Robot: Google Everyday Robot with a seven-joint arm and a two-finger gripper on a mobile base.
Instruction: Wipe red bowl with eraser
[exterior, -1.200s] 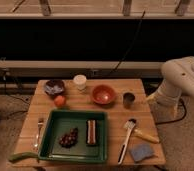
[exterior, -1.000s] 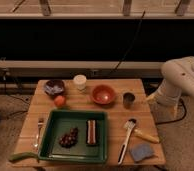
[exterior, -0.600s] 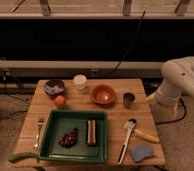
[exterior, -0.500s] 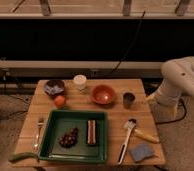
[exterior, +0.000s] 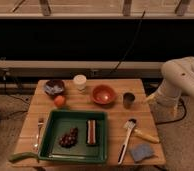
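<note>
Eraser (exterior: 91, 132) lies in green tray (exterior: 55, 122), red bowl (exterior: 103, 94) beyond; claw (exterior: 154, 98) (can't tell its grip) sits right of table (exterior: 115, 109).

We note eraser (exterior: 91, 132) open from above within tray (exterior: 72, 111) walls, grapes (exterior: 68, 137) beside it, red bowl (exterior: 103, 94) flanked by cup (exterior: 128, 99) and jar (exterior: 80, 81), gripper hidden beyond arm (exterior: 182, 80) at right.

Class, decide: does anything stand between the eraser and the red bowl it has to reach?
Only the far rim of the green tray: the eraser lies inside the tray, and the red bowl sits on the table just beyond that rim. The gripper is off the table's right edge, beyond the dark cup.
</note>
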